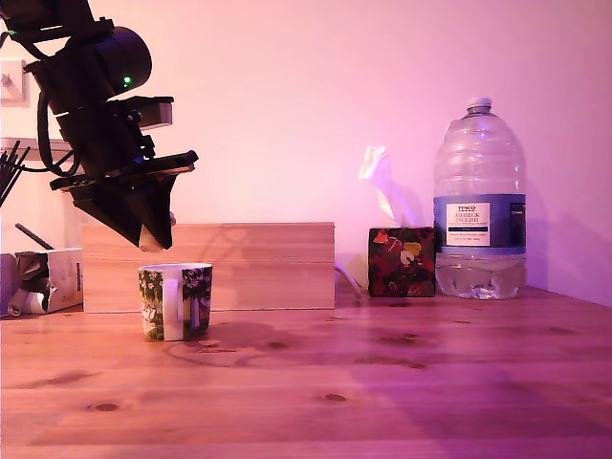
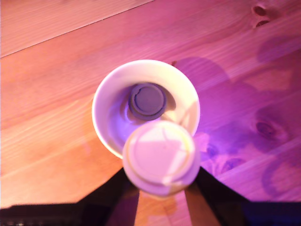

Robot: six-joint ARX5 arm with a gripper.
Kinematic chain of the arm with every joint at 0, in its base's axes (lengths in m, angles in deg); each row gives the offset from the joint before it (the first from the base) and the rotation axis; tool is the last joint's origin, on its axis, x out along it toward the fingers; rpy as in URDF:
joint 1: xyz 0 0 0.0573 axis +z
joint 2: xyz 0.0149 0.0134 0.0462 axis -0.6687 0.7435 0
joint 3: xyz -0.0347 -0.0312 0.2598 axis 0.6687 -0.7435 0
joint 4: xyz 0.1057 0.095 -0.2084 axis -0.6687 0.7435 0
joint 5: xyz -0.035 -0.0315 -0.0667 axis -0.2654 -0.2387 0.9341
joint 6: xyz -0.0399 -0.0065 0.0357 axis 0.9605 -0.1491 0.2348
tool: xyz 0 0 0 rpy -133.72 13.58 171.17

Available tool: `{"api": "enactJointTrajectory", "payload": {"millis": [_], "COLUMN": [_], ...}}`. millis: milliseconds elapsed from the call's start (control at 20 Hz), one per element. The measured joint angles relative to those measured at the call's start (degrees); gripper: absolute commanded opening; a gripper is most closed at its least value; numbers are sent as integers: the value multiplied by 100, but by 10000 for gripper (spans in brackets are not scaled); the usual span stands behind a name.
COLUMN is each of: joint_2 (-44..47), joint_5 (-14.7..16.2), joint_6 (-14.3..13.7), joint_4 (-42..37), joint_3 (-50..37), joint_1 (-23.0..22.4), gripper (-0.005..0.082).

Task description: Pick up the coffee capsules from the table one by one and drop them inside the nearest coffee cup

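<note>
The coffee cup (image 1: 177, 301), a short mug with a green leafy print and a white handle, stands on the pine table (image 1: 382, 382) at the exterior view's left. My gripper (image 1: 156, 237) hangs just above its rim, shut on a pale cream coffee capsule (image 1: 152, 238). In the wrist view this capsule (image 2: 160, 157) sits between the two dark fingers (image 2: 115, 190) of my gripper (image 2: 162, 188), over the edge of the cup's white rim (image 2: 101, 103). A second, darker-looking capsule (image 2: 147, 100) lies on the cup's bottom.
A long plain wooden box (image 1: 258, 263) stands behind the cup. To the exterior view's right are a dark floral tissue box (image 1: 402, 260) and a large water bottle (image 1: 478, 206). A white carton (image 1: 43, 277) sits at the far left.
</note>
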Motion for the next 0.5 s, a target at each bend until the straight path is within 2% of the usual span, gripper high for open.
{"api": "enactJointTrajectory", "payload": {"millis": [500], "joint_2": [-81], "joint_5": [-24], "joint_6": [4], "joint_4": [-544], "joint_3": [0], "joint_1": [-17], "gripper": [186]}}
